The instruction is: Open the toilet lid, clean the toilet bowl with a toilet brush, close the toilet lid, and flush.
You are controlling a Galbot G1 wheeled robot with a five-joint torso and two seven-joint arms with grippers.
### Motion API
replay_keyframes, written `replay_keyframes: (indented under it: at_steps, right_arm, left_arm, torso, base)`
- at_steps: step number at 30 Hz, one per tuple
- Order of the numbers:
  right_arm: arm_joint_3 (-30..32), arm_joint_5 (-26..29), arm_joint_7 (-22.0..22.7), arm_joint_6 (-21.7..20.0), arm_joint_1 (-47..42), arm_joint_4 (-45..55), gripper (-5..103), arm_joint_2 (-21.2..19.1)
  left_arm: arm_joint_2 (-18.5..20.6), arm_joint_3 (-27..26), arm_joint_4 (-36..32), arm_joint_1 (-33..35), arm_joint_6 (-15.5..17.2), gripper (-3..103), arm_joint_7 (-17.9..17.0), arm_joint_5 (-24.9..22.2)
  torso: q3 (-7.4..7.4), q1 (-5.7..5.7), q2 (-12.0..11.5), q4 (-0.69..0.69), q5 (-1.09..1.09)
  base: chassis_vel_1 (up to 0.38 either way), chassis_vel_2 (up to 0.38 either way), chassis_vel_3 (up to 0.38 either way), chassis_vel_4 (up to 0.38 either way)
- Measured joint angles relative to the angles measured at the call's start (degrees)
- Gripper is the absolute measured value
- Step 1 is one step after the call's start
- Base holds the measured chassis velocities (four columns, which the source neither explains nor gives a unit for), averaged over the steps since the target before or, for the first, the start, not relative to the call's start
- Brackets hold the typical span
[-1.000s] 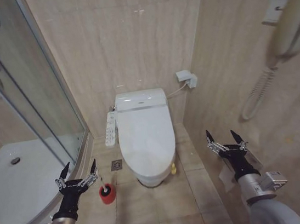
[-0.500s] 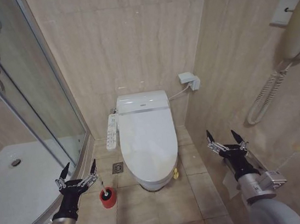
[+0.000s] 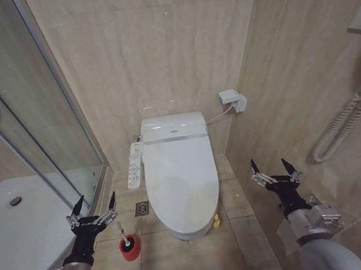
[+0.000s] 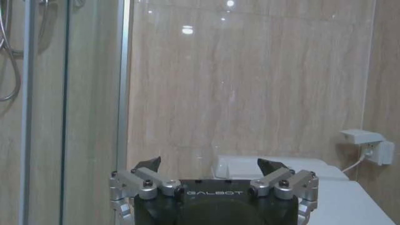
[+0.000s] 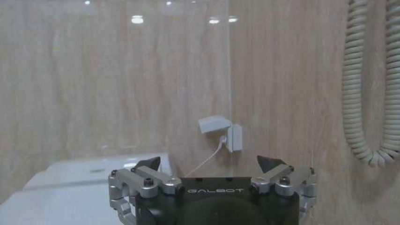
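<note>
- The toilet lid [image 3: 181, 178] is down, covering the toilet bowl [image 3: 191, 229], which stands on the tiled floor against the back wall, between the glass shower enclosure [image 3: 40, 127] and the right-hand wall.
- A long white button panel [image 3: 133, 166] runs along the bowl's left side.
- The toilet brush [image 3: 122, 234] stands in its round red cup holder [image 3: 129, 247] on the floor, just left of the bowl's front end.
- The left gripper [image 3: 94, 206] hovers above the floor near the brush, fingers spread wide, holding nothing.
- The right gripper [image 3: 275, 168] hangs right of the bowl, near the wall, fingers likewise wide apart and empty.
- A white wall socket [image 3: 232, 99] sits on the right-hand wall, right of the toilet's back end, with a cable leading to the toilet.
</note>
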Motion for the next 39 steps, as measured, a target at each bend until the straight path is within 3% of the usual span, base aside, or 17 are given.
replay_keyframes:
  at_steps: [8, 15, 39]
  right_arm:
    - [-2.85, -0.61, -1.67, -1.21, -0.95, -1.55, 100, -3.72]
    - [-5.78, -2.02, -2.68, 0.20, -0.58, -9.23, 100, -8.14]
    - [-15.57, -6.98, -3.26, 3.68, 1.60, -23.58, 100, -12.76]
  left_arm:
    - [0.00, 0.00, 0.00, 0.00, 0.00, 100, 0.00, 0.00]
    - [0.00, 0.00, 0.00, 0.00, 0.00, 100, 0.00, 0.00]
    - [0.00, 0.00, 0.00, -0.01, 0.00, 100, 0.00, 0.00]
  torso:
    - [0.00, 0.00, 0.01, -0.02, 0.00]
    - [0.00, 0.02, 0.01, 0.00, 0.01]
    - [0.01, 0.02, 0.01, -0.01, 0.00]
  base:
    - [0.011, -0.016, -0.017, 0.009]
    - [0.000, 0.000, 0.000, 0.000]
    - [0.000, 0.000, 0.000, 0.000]
